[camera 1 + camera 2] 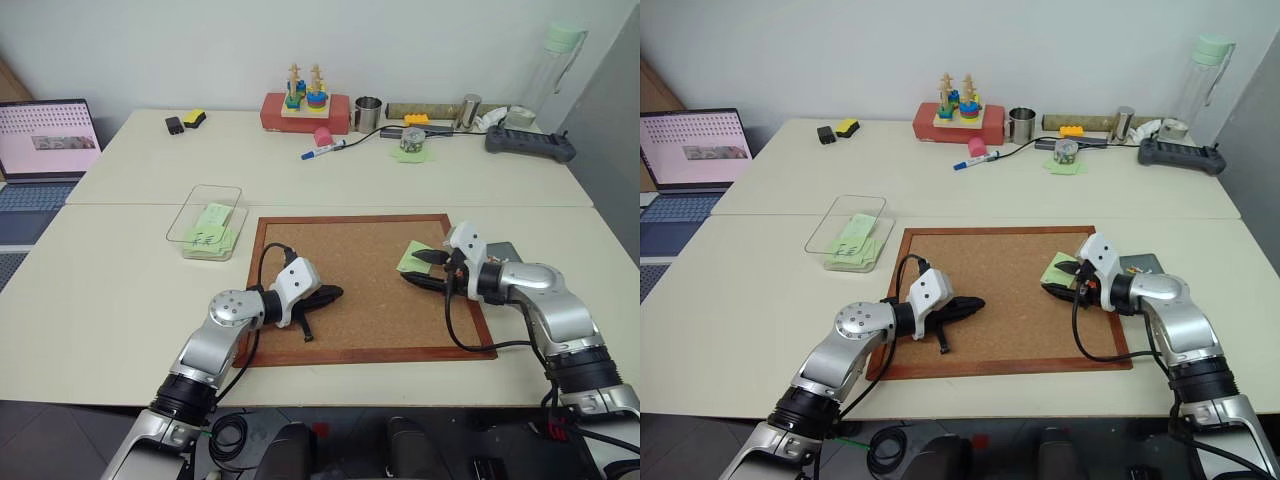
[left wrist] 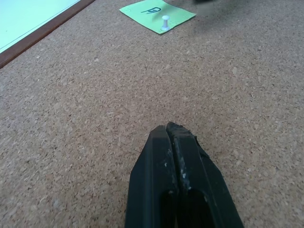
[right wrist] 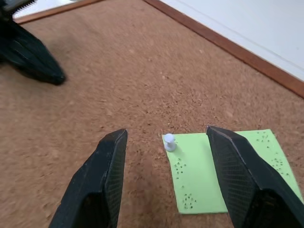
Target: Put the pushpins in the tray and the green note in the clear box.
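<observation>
The table (image 1: 120, 290) carries everything, and the corkboard (image 1: 370, 290) lies flat at its near middle, between the two arms. Far left of the board, just off its corner, sits the clear box (image 1: 207, 222), with green scribbled notes already lying in it. Just past the board's right edge a dark grey tray (image 1: 1142, 265) shows behind the right arm; whether it has any pins in it I cannot tell.

The left gripper (image 1: 325, 296) rests low over the board's near left part, fingers pressed fully together and holding nothing. It seems parked there to stay clear of the other arm's work.

The right gripper (image 3: 166, 166) points in from the right edge toward the note (image 3: 209, 166), its two fingers spread about halfway with nothing between them yet. They stand on either side of the pin, likely so they can close on it.

The note lies on the right part of the board, near its right edge, a dark mark on its face. One white pin (image 3: 169, 142) stands upright at its corner, fastening it to the cork. That is probably why the pin must come out first: until then the note cannot go to the box.
</observation>
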Robot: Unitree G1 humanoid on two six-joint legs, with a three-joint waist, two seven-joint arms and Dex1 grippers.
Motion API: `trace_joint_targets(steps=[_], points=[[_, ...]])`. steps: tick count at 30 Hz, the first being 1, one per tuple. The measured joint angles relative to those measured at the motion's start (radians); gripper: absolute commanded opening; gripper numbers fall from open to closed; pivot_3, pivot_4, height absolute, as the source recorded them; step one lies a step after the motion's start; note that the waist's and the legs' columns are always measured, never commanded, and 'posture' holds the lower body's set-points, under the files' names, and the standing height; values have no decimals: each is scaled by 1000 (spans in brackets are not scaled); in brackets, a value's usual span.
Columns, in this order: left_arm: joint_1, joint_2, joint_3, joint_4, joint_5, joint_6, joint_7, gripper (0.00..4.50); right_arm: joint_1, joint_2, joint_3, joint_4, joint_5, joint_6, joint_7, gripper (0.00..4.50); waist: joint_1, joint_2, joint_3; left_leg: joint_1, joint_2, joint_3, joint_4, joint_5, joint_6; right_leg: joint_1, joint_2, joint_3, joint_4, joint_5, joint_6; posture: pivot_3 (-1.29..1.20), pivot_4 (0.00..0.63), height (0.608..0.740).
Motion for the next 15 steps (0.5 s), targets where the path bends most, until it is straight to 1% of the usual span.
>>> trace_joint_targets(steps=[6, 8, 9, 13, 15], points=[[7, 1, 4, -12, 0, 14, 2, 0, -13, 33, 1, 67, -19, -56, -8, 2754, 0, 0, 0, 0, 0, 0, 0, 0, 0, 0, 0, 0, 0, 0, 0, 0, 150, 740], [10, 1, 6, -14, 0, 14, 2, 0, -14, 40, 1, 91, -27, -76, -8, 2392, -1, 0, 0, 0, 0, 0, 0, 0, 0, 0, 0, 0, 0, 0, 0, 0, 150, 740], [10, 1, 6, -14, 0, 14, 3, 0, -14, 42, 1, 104, -32, -85, -8, 2318, -1, 0, 0, 0, 0, 0, 0, 0, 0, 0, 0, 0, 0, 0, 0, 0, 150, 740], [11, 1, 7, -14, 0, 15, 2, 0, -16, 49, 1, 142, -50, -113, -8, 1498, -1, 0, 0, 0, 0, 0, 0, 0, 0, 0, 0, 0, 0, 0, 0, 0, 150, 740], [11, 1, 7, -14, 0, 15, 3, 0, -17, 51, 1, 145, -51, -120, -7, 1162, -1, 0, 0, 0, 0, 0, 0, 0, 0, 0, 0, 0, 0, 0, 0, 0, 150, 740]])
